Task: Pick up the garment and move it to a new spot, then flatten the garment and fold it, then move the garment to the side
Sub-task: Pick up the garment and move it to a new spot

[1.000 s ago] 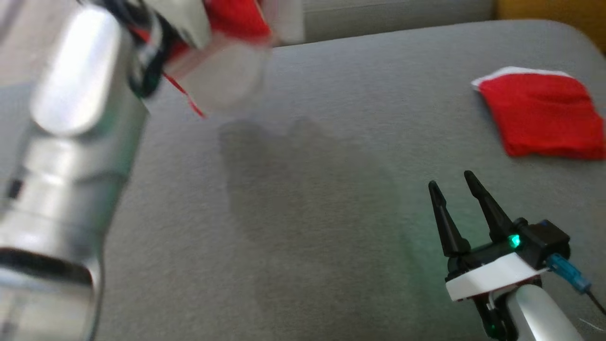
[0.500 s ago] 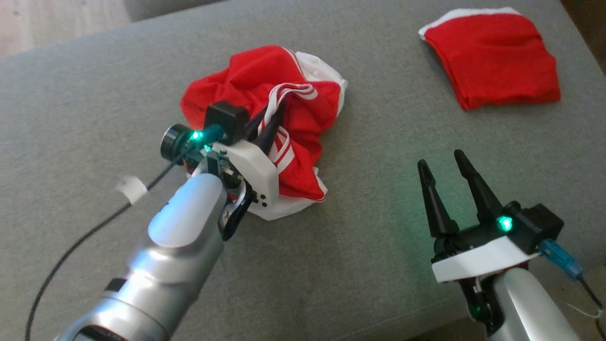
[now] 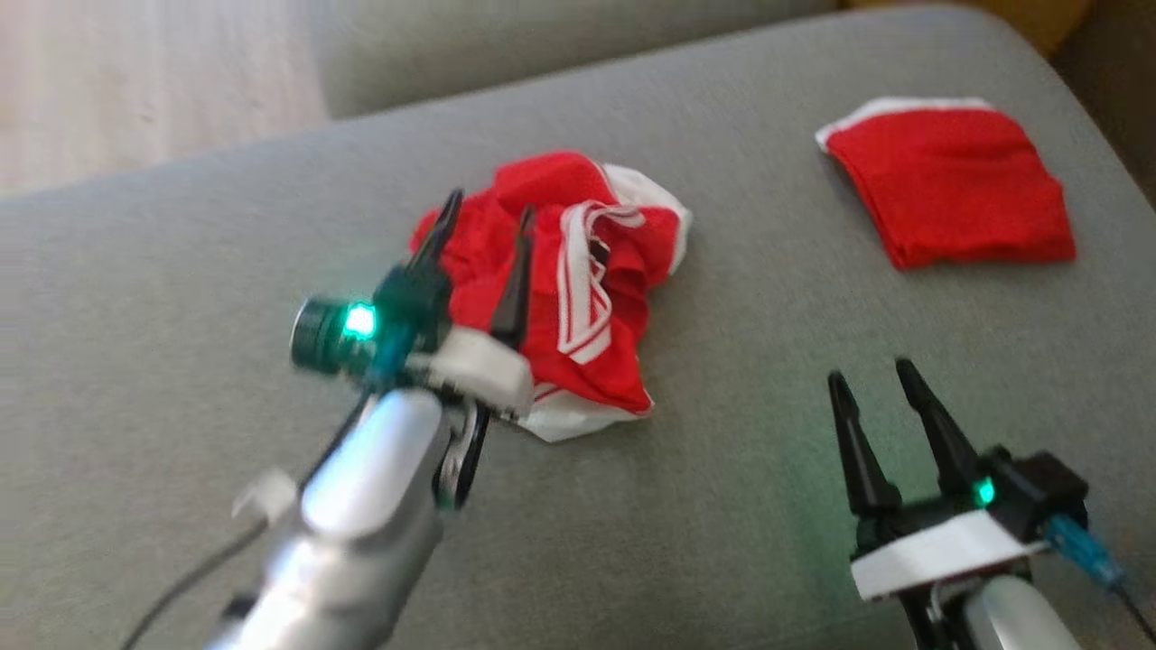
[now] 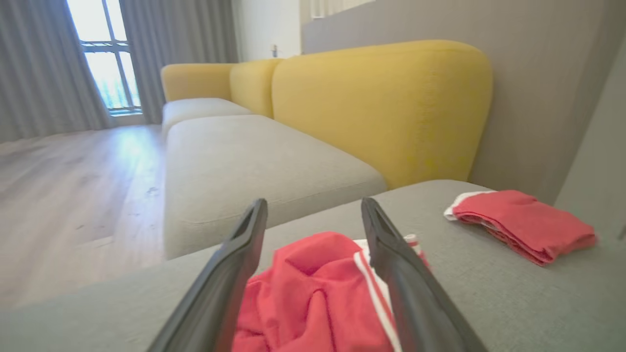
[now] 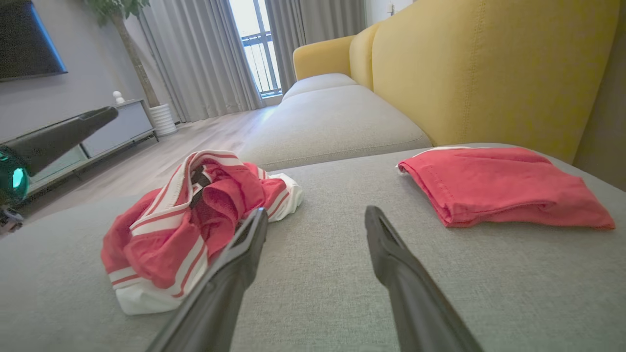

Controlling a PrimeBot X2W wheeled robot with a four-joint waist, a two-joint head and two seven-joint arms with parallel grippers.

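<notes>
On the grey sofa cushion [image 3: 722, 487], crumpled red-and-white garment [image 3: 591, 289] near the middle, left gripper [image 3: 490, 204] over it, fingers spread and empty, right gripper [image 3: 869, 372] apart, spread and empty, folded red cloth [image 3: 948, 185] beyond

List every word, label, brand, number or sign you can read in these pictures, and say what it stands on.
No text can be read anywhere.
The crumpled garment has white stripes but no lettering.
The folded red cloth is plain.
The grey cushion bears no mark.
The dark screen on the wall is blank.
</notes>
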